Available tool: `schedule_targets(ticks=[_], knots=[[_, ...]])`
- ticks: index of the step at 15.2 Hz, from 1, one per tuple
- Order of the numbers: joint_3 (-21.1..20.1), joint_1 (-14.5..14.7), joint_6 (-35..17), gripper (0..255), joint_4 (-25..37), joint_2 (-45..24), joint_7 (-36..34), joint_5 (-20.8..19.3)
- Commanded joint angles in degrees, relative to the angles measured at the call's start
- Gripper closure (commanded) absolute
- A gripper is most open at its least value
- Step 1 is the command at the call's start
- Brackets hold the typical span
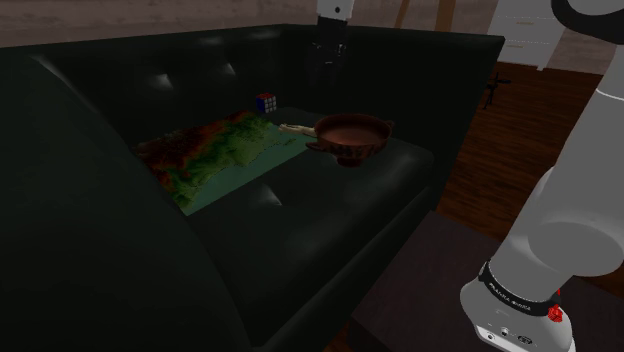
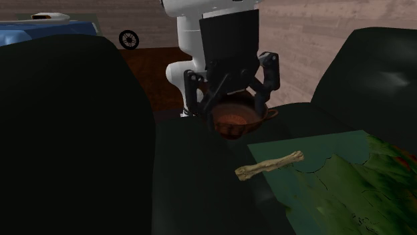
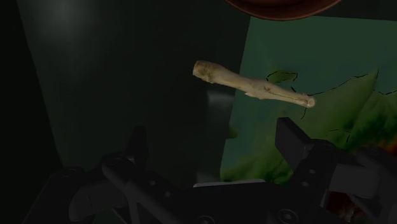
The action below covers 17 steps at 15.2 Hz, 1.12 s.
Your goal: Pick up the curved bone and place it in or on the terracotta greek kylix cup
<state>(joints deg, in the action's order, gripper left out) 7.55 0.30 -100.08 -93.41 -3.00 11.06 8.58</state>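
A pale, slightly curved bone (image 1: 294, 128) (image 2: 269, 164) (image 3: 254, 84) lies on the dark sofa seat, one end over the edge of a green relief map (image 2: 341, 180). Right beside it stands the reddish-brown kylix cup (image 1: 352, 133) (image 2: 234, 122) (image 3: 280, 5), a shallow bowl with side handles. My black gripper (image 1: 328, 60) (image 2: 227, 105) (image 3: 215, 143) hangs open well above the seat, over the bone and close to the cup. Its fingers (image 3: 291, 135) stand wide apart with nothing between them.
A Rubik's cube (image 1: 266, 102) sits behind the map near the sofa back (image 1: 200, 60). The map (image 1: 215, 155) covers the middle of the seat. Sofa armrests rise on both sides. Wooden floor (image 1: 510, 140) lies beyond the sofa.
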Motion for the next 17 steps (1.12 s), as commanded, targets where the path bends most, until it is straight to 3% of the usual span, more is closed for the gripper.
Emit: schedule_targets(ticks=[1,11,12,17], knots=[[-0.1,0.12,-1.57,0,-1.52,0.02,0.0,0.02],[-0.22,0.25,-3.53,0,-3.43,-0.02,0.06,0.07],[-0.22,0.25,-3.53,255,-3.43,-0.02,0.06,0.07],[-0.22,0.25,-3.53,255,-3.43,-0.02,0.06,0.07]])
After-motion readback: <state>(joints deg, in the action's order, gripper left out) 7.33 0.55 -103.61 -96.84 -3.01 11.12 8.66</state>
